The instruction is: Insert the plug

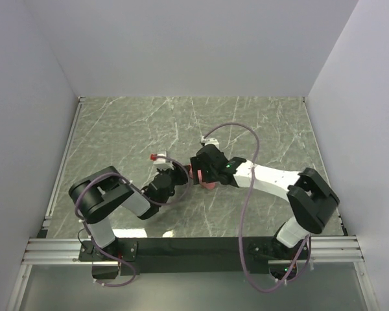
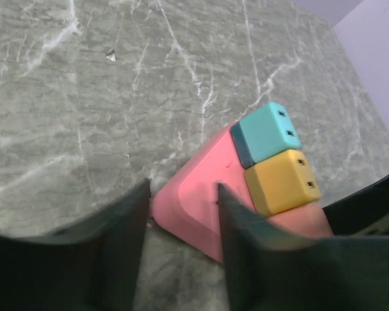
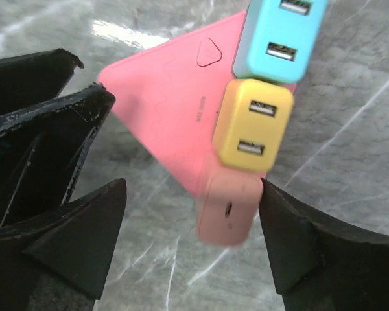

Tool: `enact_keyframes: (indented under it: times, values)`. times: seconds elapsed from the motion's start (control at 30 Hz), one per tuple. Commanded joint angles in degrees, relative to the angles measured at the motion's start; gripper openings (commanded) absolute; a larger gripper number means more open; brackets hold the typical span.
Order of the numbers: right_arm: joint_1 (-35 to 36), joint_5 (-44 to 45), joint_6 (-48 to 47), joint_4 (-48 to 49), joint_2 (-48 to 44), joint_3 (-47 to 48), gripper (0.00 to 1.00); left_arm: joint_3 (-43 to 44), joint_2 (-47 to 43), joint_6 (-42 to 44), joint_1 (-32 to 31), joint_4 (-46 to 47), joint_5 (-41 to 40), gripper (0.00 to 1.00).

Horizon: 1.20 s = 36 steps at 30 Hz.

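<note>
A pink triangular socket hub (image 2: 194, 201) lies on the marble table, with a cyan block (image 2: 267, 129) and a yellow block (image 2: 282, 181) on one edge. It also shows in the right wrist view (image 3: 175, 110) and partly in the top view (image 1: 206, 184). My left gripper (image 2: 183, 194) is partly open astride the hub's pointed corner, its right finger (image 2: 246, 253) over the pink top. My right gripper (image 3: 191, 201) is wide open around the hub's rounded pink end (image 3: 230, 217), its right finger (image 3: 292, 240) touching it. I see no loose plug that I can name.
Both arms meet at the table's middle (image 1: 188, 173). Purple cables loop above them, one ending at a white connector (image 1: 204, 138), one at a red connector (image 1: 155, 157). White walls enclose the marble table (image 1: 129, 129) on three sides.
</note>
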Motion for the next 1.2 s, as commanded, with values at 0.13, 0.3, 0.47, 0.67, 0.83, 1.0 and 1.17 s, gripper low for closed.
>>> enact_keyframes:
  times: [0.13, 0.3, 0.47, 0.67, 0.83, 1.0, 1.17]
  values:
    - [-0.44, 3.82, -1.53, 2.76, -14.70, -4.63, 0.92, -2.00, -13.39, 1.67, -0.25, -8.34, -3.23, 0.95]
    - [-2.98, 7.69, -1.44, 1.79, -22.87, -8.59, 0.93, -2.27, -24.82, 3.08, 0.36, -20.45, -5.52, 1.00]
    - [-10.17, 8.49, -2.32, 5.21, -34.63, -13.85, 0.93, 2.38, -37.74, 3.35, 9.46, -40.10, 1.30, 0.99]
    - [-15.99, 11.47, -3.37, 9.43, -44.84, -17.99, 0.93, 7.84, -52.24, 4.22, 20.30, -55.09, 5.30, 0.99]
    - [-21.09, 13.32, -4.87, 13.03, -53.11, -20.02, 0.96, 13.02, -57.88, 4.32, 21.37, -66.43, 2.93, 0.99]
    - [-23.47, 13.32, -4.34, 13.65, -55.66, -21.42, 0.97, 14.78, -58.85, 3.17, 21.37, -71.80, 0.46, 0.99]
    - [-23.64, 12.88, -3.81, 14.44, -56.46, -23.53, 0.97, 16.01, -57.18, 2.73, 21.37, -73.56, -4.28, 0.99]
